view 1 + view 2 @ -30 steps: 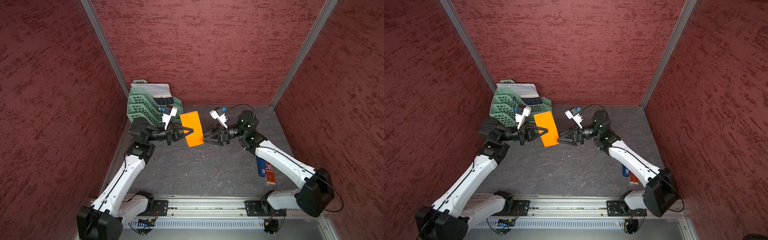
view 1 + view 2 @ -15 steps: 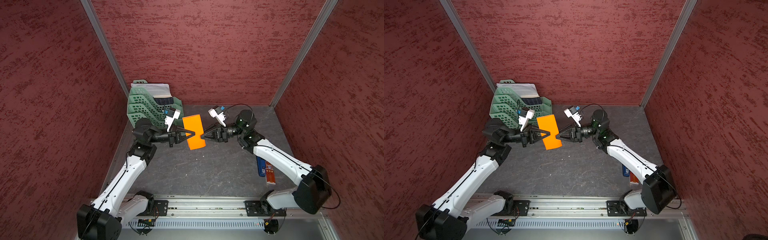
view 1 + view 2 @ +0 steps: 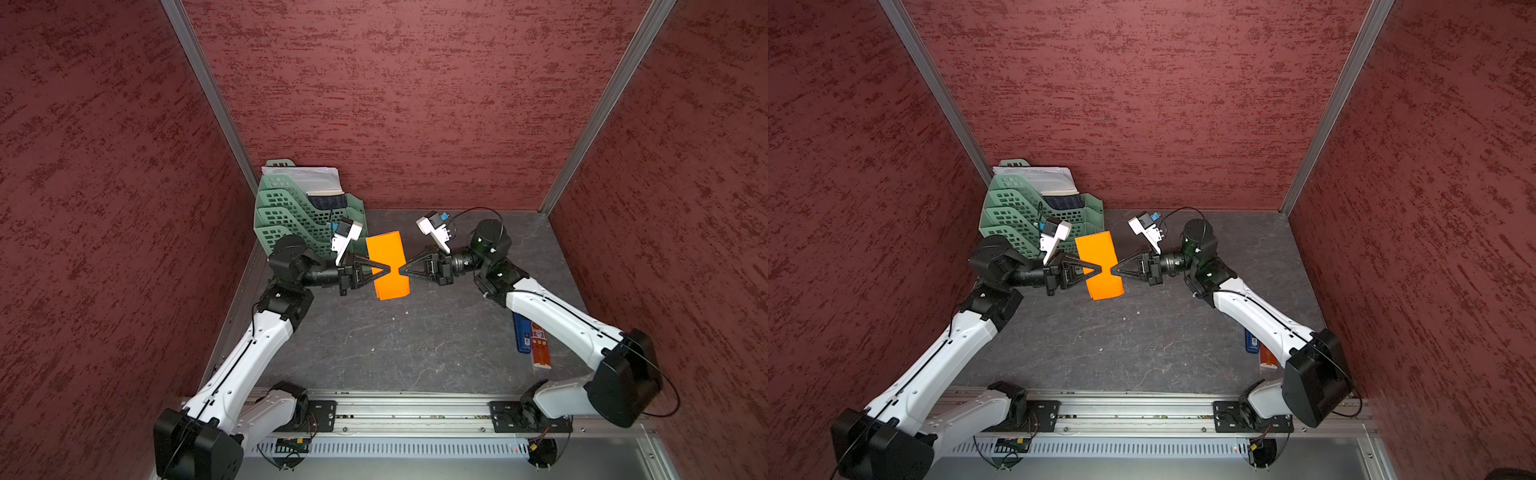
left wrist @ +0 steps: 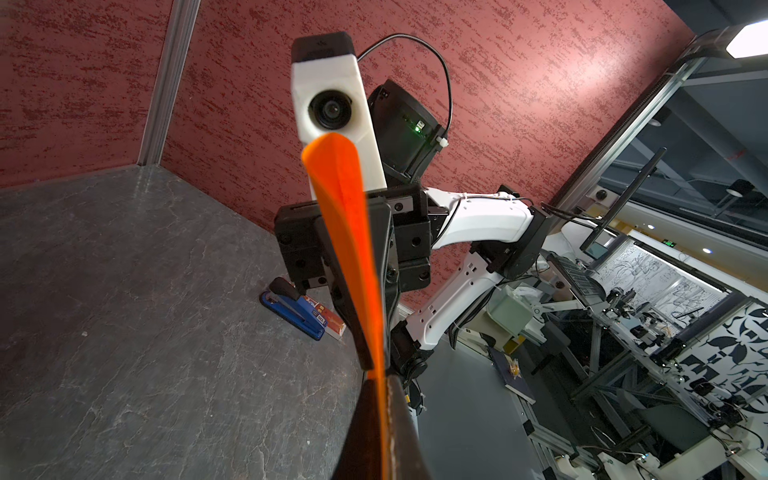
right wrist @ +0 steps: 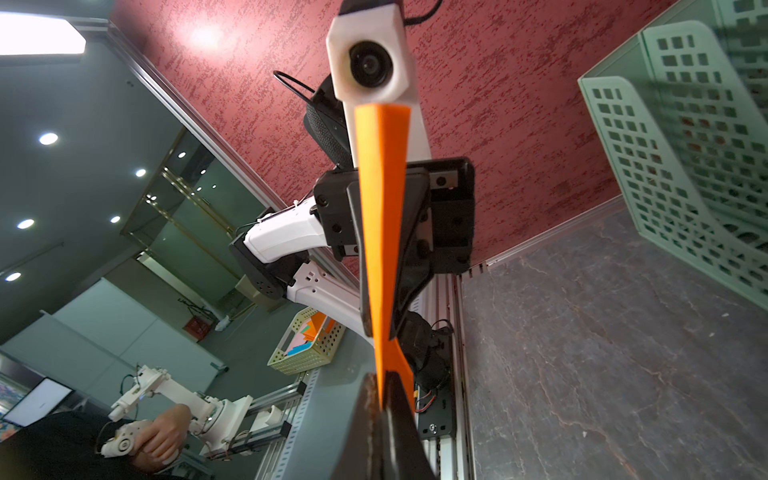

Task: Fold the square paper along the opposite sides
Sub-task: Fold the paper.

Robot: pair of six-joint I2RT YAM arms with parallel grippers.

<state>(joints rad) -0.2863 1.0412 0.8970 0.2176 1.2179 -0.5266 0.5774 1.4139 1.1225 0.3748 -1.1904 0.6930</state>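
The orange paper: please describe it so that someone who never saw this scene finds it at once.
Start at the green file rack in the far left corner. Just beside it, the left gripper and right gripper face each other, both shut on the orange paper. It is plain bright orange, unlike the white printed sheets in the rack.

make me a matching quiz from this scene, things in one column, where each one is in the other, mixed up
Things:
1 paper
2 green rack
3 blue stapler
4 white sheets

Places:
a tucked in the rack
b lying beside the orange box
c pinched between the left gripper and right gripper
d standing in a back corner

Pairs: 1-c, 2-d, 3-b, 4-a
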